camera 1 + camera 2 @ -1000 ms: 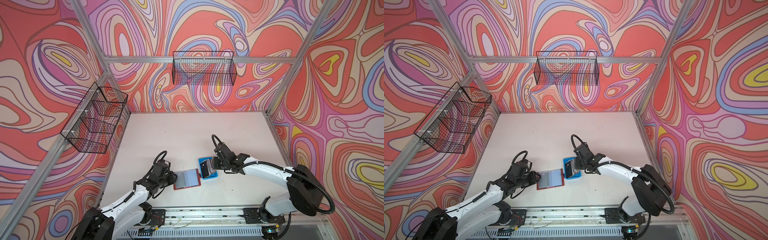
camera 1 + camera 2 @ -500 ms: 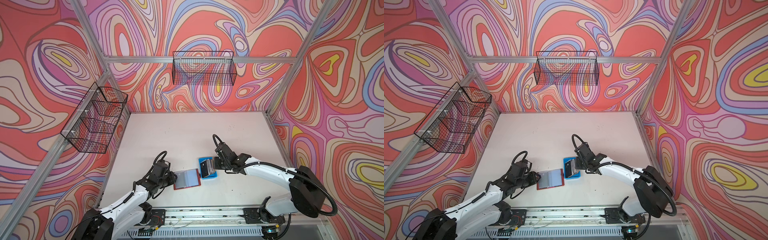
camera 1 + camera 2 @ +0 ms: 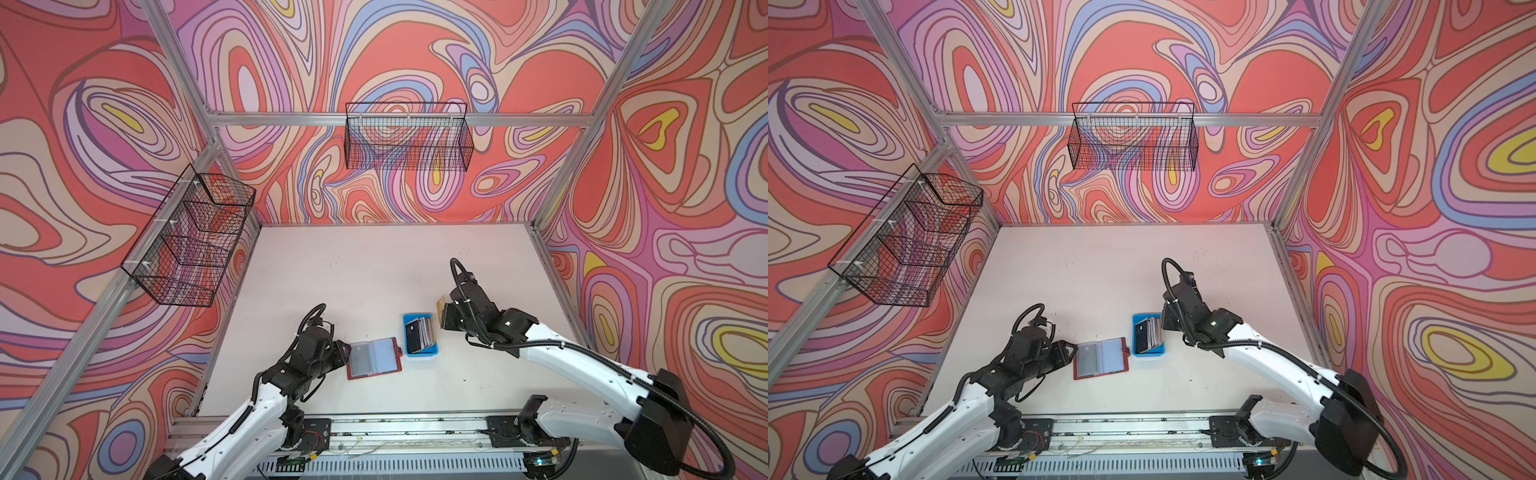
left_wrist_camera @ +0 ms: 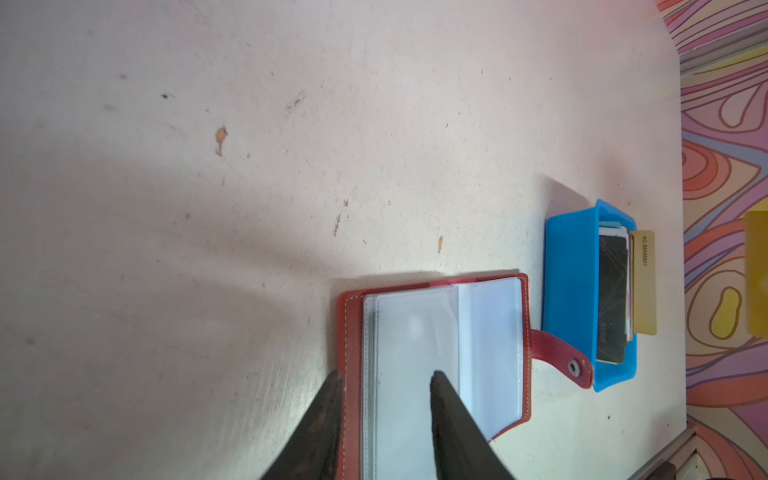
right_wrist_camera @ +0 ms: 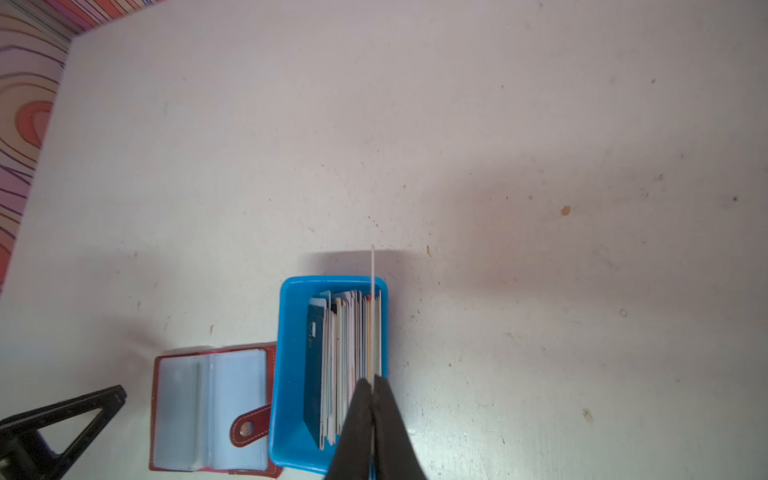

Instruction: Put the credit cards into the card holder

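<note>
Swirly pink-and-orange walls everywhere, with a pale scuffed table (image 3: 374, 270) underneath. Furthest left of the blue tray (image 4: 569, 291), the left gripper (image 4: 385, 376) has its fingers parted, hovering just above the left part of the card holder (image 3: 376, 357), which lies open by itself. That holder lies just left of the tray, snap tab against its wall. Inside the tray the credit cards (image 5: 345, 365) stand on edge, easy to pinch that way. Over the tray's right side, the right gripper (image 5: 372, 386) is clamped on one tan card (image 3: 441, 303), raised above the rest, presumably headed for a sleeve.
</note>
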Motion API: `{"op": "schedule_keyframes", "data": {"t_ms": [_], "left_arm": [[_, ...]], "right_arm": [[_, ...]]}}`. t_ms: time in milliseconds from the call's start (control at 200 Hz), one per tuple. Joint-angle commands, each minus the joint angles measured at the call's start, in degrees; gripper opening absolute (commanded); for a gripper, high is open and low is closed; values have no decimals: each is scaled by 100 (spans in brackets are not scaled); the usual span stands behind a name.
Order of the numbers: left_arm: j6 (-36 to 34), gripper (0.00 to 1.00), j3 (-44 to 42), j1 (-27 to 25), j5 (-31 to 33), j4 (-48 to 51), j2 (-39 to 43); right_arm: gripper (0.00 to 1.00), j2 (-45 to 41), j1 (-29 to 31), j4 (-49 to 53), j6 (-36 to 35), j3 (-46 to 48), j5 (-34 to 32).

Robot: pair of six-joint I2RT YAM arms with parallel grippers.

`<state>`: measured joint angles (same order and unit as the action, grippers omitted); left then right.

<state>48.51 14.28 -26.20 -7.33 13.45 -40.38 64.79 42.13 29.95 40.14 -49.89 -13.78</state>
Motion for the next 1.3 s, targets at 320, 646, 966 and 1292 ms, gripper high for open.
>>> {"op": "schedule_keyframes", "data": {"t_ms": [320, 646, 966, 1292], "left_arm": [[115, 41, -251, 83, 181, 481, 348], [63, 38, -344, 93, -155, -91, -140], [97, 38, -393, 88, -312, -343, -269], [97, 38, -424, 91, -356, -440, -355]], "right_arm": [[0, 1289, 2765, -3208, 1059, 398, -1317], [0, 3035, 2763, -4812, 1624, 610, -625], [0, 3421, 2748, -5593, 2246, 1035, -495], [0, 3524, 2741, -6104, 2732, 1411, -320]]}}
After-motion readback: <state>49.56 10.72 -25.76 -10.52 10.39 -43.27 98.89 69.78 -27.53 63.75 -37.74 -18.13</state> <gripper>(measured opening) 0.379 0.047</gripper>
